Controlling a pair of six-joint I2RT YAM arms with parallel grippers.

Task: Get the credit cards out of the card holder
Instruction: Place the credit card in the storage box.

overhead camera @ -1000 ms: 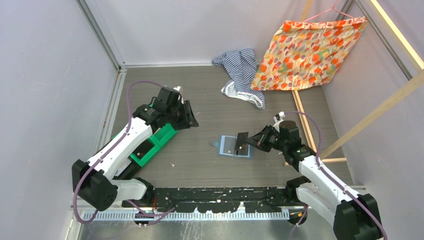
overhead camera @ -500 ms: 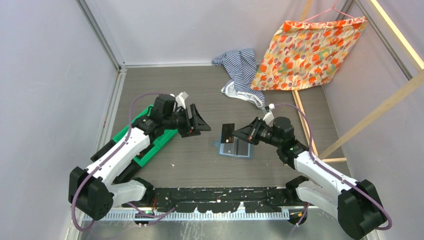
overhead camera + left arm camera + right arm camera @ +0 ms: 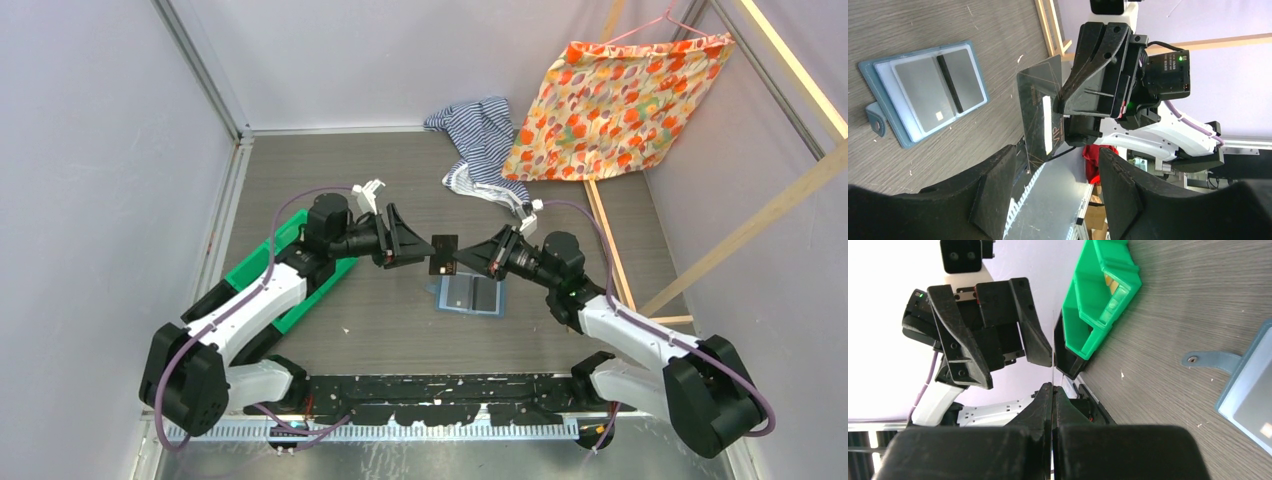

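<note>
- Up off the surface (image 3: 380,320), one dark credit card (image 3: 1040,112) is held roughly flat in the air between the two arms.
- Its broad face is turned upward, and its long side runs crosswise to the fingers holding it.
- From the right wrist it shows only as a thin line running straight out from the fingertips.
- The right pincer (image 3: 1052,390) is clamped tight on one long edge of that card.
- The left pincer (image 3: 1055,160) is spread wide, with the card's free edge at its mouth. I cannot tell whether it touches.
- The card holder (image 3: 472,297) lies flat and spread open on the surface just below the raised card. Its long axis runs left to right, and its small snap tab (image 3: 1205,361) sticks out on the left.
- Grey card faces (image 3: 918,92) sit in its slots, one with a small chip.
- The green bin (image 3: 1098,300) lies under the left arm. One compartment holds something pale with a yellow patch that I cannot make out.
</note>
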